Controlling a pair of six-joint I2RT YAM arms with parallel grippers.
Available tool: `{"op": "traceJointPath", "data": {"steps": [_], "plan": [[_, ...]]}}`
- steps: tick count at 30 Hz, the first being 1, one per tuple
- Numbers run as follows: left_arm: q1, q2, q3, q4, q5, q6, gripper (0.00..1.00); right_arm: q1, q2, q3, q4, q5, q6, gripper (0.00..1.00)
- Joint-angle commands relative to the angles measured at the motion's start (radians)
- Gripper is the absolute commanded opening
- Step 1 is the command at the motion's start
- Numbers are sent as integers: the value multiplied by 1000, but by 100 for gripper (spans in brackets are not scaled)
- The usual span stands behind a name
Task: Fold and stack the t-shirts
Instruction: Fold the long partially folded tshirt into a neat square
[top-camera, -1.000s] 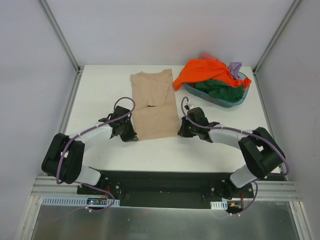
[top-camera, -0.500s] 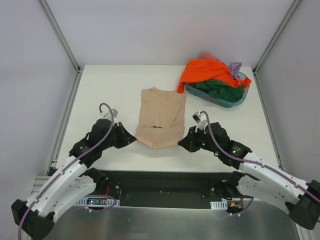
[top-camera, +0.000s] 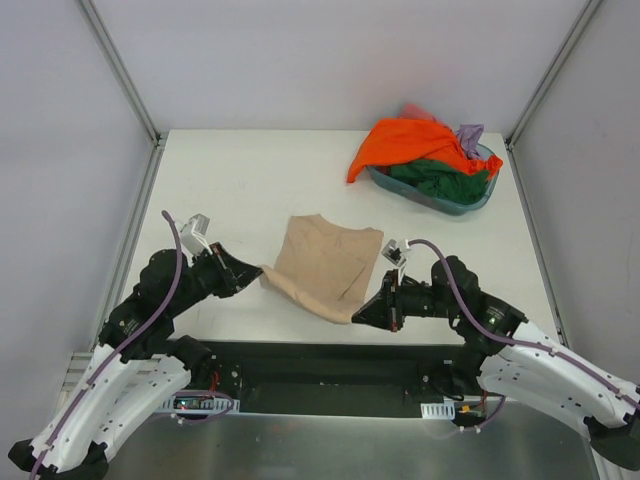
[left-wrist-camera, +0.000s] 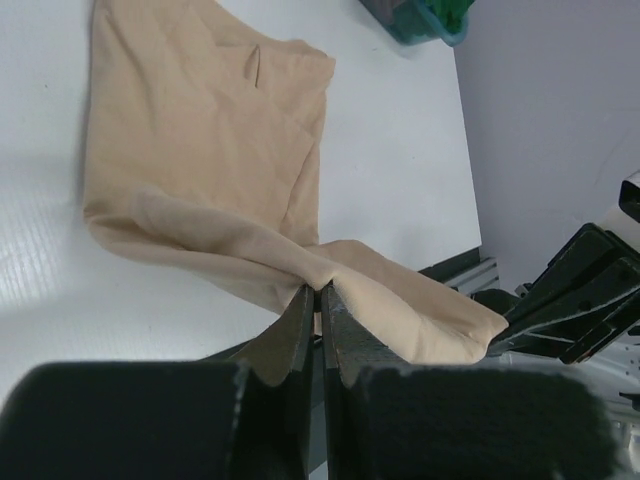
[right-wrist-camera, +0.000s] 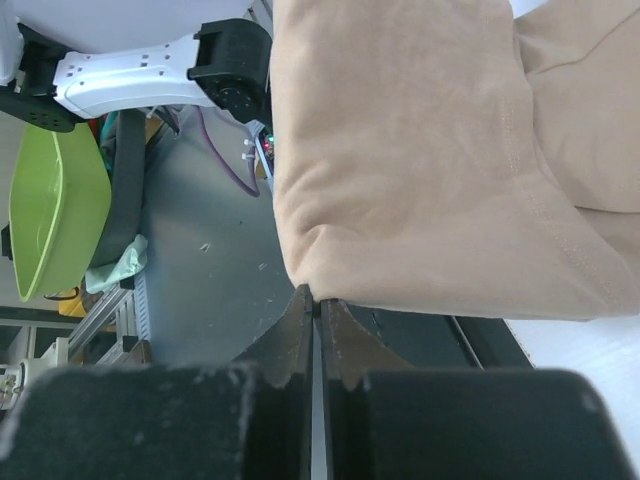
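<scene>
Left fingers (left-wrist-camera: 288, 345) are pinched shut on the near-left corner of the soft tan t-shirt (top-camera: 325, 262) — matte, wrinkly, bunched by the counter's (top-camera: 230, 180) front edge. Right fingers (right-wrist-camera: 292, 325) clamp its stitched near-right hem. Far right corner: orange shirt (top-camera: 405, 140) draped over a see-through teal basin (top-camera: 482, 197), dark green shirt (top-camera: 435, 178) inside.

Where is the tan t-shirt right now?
In the top view, the tan t-shirt sits centrally near the front edge of the table, its near corners held by the left gripper and right gripper.
</scene>
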Motion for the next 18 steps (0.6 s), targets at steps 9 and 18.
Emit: {"op": "traceJointPath", "data": {"steps": [9,18], "plan": [[-2,166,116,22,-201,19,0,-27,-30,79,-54,168,-9,1],[-1,384,185,102,-346,5,0,-213,102,102,-11,206,-17,1]]}}
